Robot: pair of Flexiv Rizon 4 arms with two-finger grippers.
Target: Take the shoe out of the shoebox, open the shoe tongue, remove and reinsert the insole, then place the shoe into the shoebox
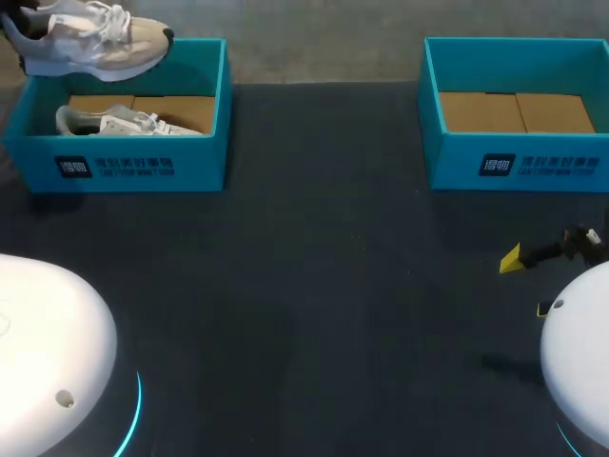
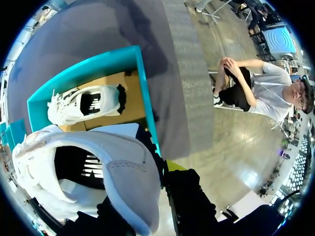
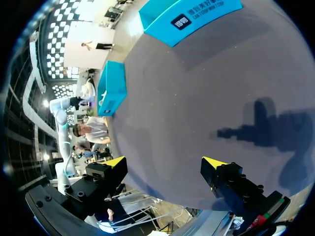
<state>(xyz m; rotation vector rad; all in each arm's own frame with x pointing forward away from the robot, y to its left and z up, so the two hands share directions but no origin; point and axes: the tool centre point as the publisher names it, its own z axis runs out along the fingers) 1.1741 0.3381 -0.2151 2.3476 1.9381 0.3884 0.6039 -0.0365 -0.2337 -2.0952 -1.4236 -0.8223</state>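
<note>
The shoe [image 1: 95, 43] hangs over the left box [image 1: 124, 162], heel clenched in the left gripper [image 2: 147, 191]; a second shoe [image 1: 124, 121] lies inside. Putting-back is underway. Next, probably: lower it into the box.

Dark grey table [image 1: 314, 286], second teal box [image 1: 452, 169] (brown cardboard floor), spare white shoe [image 1: 119, 122]

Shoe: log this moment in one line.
left gripper shut on shoe above left box | second shoe in box | right gripper open over table
</note>
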